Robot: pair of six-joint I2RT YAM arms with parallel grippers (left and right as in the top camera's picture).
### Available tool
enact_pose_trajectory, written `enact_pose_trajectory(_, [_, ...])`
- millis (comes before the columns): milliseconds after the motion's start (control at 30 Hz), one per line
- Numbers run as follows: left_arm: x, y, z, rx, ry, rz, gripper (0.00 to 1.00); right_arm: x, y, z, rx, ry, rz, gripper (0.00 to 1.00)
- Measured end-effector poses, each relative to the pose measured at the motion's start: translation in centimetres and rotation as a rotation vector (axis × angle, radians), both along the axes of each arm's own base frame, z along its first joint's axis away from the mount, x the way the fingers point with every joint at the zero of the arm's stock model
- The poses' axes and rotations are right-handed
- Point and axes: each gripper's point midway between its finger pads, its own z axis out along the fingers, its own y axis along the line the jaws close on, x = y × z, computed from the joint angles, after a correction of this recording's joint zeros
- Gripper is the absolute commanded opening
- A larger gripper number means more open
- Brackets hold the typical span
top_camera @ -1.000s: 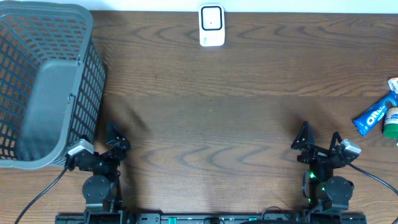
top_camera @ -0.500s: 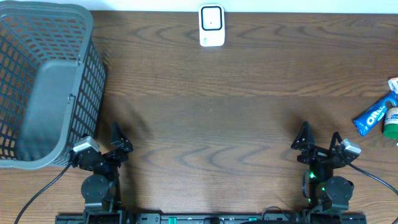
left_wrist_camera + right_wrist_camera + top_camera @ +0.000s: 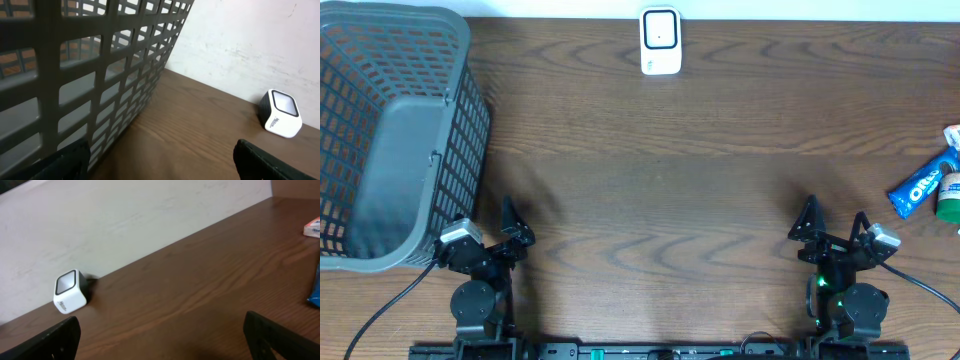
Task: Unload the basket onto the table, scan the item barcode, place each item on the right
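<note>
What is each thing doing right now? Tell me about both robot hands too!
left gripper, open, holding nothing
right gripper, open, holding nothing
scanner, standing at the far side, nothing touching it
Oreo packet, lying flat at the right side
green container, partly cut off, right next to the Oreo packet
basket, upright, nothing seen inside

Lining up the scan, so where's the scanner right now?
Overhead view: the white scanner sits centred at the far edge of the table by the wall, grey basket to its left, blue snack packet far right.
</note>
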Motion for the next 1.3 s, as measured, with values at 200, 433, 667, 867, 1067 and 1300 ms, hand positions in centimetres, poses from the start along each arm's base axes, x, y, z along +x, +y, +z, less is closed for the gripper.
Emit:
enact_pose_trajectory(200, [0.0,-0.1,0.0,0.003,0.001,-0.004,0.91,0.0,0.0,0.0,0.0,0.0,0.0,0.99])
enact_pose_trajectory(433, [0.0,-0.1,0.0,0.003,0.001,-0.004,0.91,0.0,0.0,0.0,0.0,0.0,0.0,0.99])
enact_pose_trajectory(667, [0.0,-0.1,0.0,0.006,0.001,-0.004,0.91,0.0,0.0,0.0,0.0,0.0,0.0,0.99])
enact_pose_trajectory(867, [0.0,-0.1,0.0,0.017,0.004,-0.008,0.91,0.0,0.0,0.0,0.0,0.0,0.0,0.99])
enact_pose_trajectory(1067, [0.2,-1.1,-0.2,0.17,0.041,-0.084,0.91,0.0,0.0,0.0,0.0,0.0,0.0,0.99])
enact_pose_trajectory(1300, [0.3,-2.0,-0.2,0.292,0.062,-0.144,0.91,0.0,0.0,0.0,0.0,0.0,0.0,0.99])
